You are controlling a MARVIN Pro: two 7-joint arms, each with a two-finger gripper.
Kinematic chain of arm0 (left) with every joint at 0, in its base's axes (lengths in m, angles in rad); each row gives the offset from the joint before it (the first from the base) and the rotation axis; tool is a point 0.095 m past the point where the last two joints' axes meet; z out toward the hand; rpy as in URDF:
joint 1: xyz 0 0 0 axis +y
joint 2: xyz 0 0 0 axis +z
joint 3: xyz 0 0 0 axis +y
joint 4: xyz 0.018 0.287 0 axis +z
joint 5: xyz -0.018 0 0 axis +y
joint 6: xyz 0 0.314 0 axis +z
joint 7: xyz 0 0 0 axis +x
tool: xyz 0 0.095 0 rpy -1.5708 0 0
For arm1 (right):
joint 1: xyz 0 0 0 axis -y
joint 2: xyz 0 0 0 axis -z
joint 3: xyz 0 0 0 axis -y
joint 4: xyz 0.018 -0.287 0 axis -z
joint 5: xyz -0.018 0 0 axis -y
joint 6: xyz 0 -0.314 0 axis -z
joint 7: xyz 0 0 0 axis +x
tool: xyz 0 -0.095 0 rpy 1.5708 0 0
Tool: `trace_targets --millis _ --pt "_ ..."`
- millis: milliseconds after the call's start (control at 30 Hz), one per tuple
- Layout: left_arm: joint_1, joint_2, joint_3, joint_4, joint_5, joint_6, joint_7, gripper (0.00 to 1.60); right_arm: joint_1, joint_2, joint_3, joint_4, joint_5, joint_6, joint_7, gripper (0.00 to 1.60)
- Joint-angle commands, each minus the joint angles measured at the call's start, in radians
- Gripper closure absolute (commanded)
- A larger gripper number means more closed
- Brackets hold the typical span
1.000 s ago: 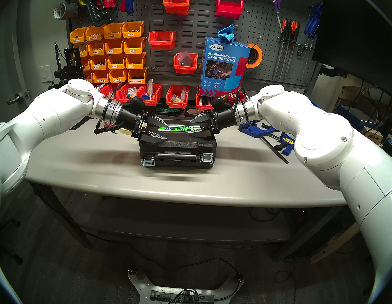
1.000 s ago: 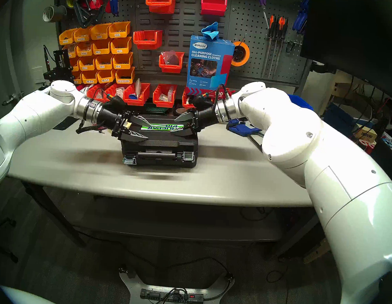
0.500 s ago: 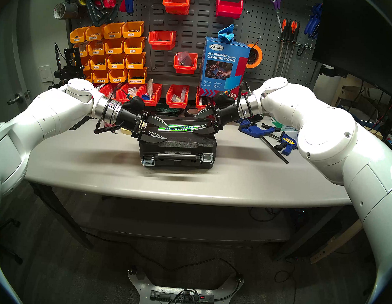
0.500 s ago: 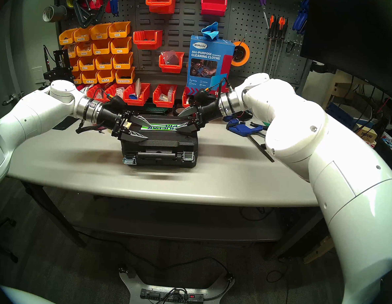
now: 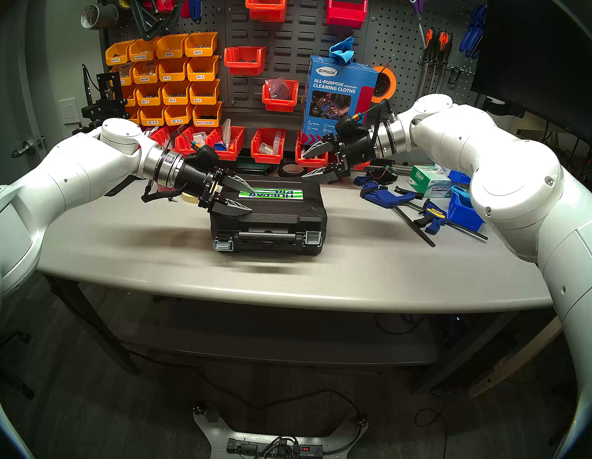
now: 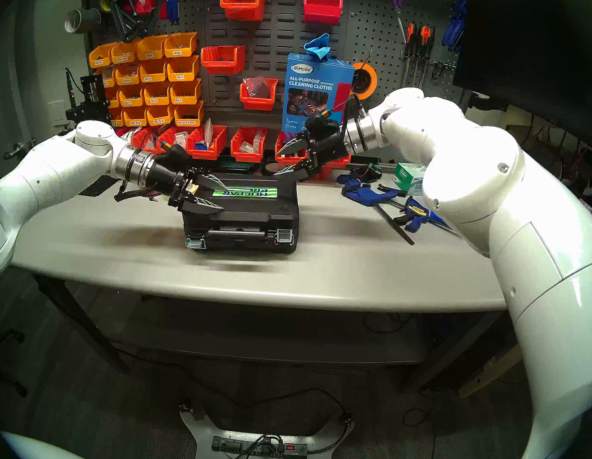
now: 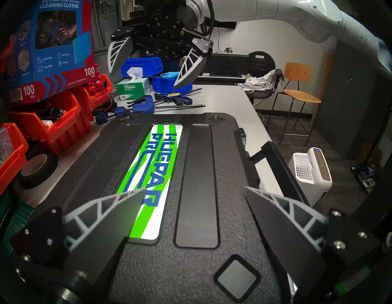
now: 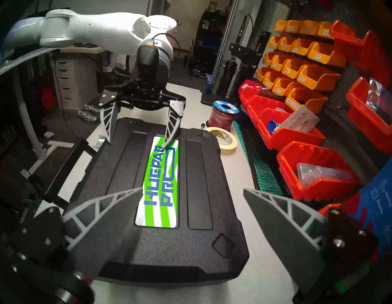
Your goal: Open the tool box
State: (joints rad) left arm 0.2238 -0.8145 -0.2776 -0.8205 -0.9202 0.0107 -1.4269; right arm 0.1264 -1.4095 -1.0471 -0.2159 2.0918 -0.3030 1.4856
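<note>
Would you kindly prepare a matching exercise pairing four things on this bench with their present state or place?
1. left gripper
2. right gripper
3. black textured plastic tool box
4. silver metal latch nearest the left arm

a. lid shut
b. flipped down, released
c. open, raised beyond the case's far corner
d. open, low over the striped label

Pairs: 1-d, 2-c, 3-a, 4-b

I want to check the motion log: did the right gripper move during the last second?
Yes. The right gripper rose and drew back toward the robot's right, off the tool box lid, now in front of the cleaning cloths box. Its jaws are open.
</note>
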Motion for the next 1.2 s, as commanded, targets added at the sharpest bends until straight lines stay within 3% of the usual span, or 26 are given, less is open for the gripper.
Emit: trace_targets --millis 0,767,1167 --pt "0.000 -0.003 0.001 0.004 0.001 0.000 0.001 0.00 0.080 0.067 0.012 -0.099 -0.013 -0.036 -0.002 0.00" --pt "0.001 -0.004 -0.003 0.005 0.004 0.001 -0.001 0.00 0.223 0.215 0.044 -0.467 -0.164 -0.103 -0.002 0.00" --pt "0.002 -0.005 -0.004 0.006 0.005 0.001 -0.001 0.00 0.235 0.268 0.094 -0.529 -0.200 -0.113 -0.002 0.00"
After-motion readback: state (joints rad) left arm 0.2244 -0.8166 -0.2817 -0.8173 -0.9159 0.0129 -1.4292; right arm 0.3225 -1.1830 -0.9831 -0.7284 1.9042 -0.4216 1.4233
